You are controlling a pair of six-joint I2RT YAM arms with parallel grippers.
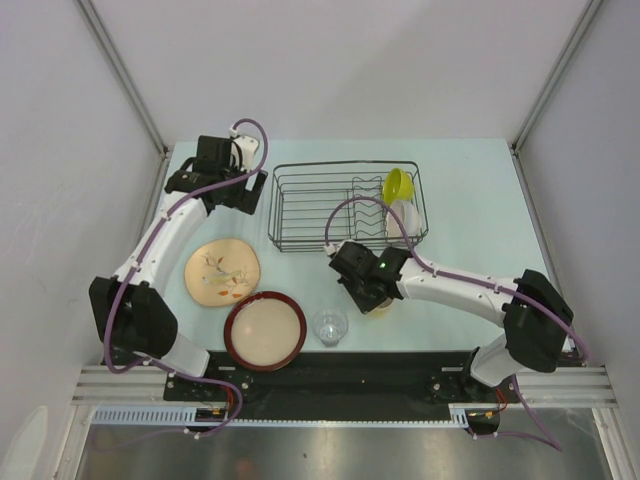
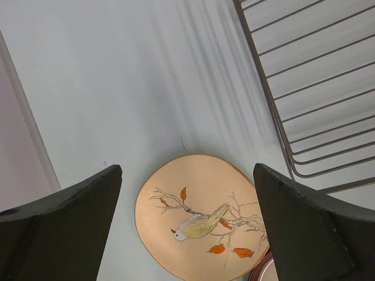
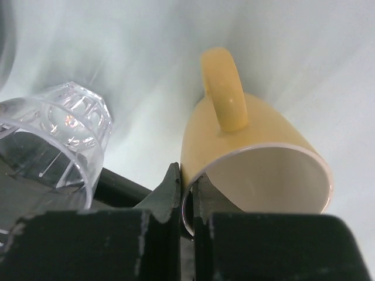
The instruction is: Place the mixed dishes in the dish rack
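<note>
Black wire dish rack [image 1: 300, 205] sits toward the far side of the table [image 1: 470, 190], its left half open, with the lime green bowl [image 1: 397, 185] and small pale saucer [image 1: 403, 220] at its right end. Nearer the arms lie the dark-red-rimmed cream dish [image 1: 264, 331], beige floral-patterned plate [image 1: 222, 272] and clear glass [image 1: 329, 326]. The left gripper [image 2: 187, 168] gapes wide and empty beyond the plate; the right gripper [image 3: 186, 181] pinches the rim of the pale yellow mug [image 3: 258, 146], just beside the glass.

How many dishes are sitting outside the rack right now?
4: floral plate front-left of the rack, red-rimmed dish nearer than that, clear glass to its right, yellow mug pinched by the right gripper. None seem hidden.
</note>
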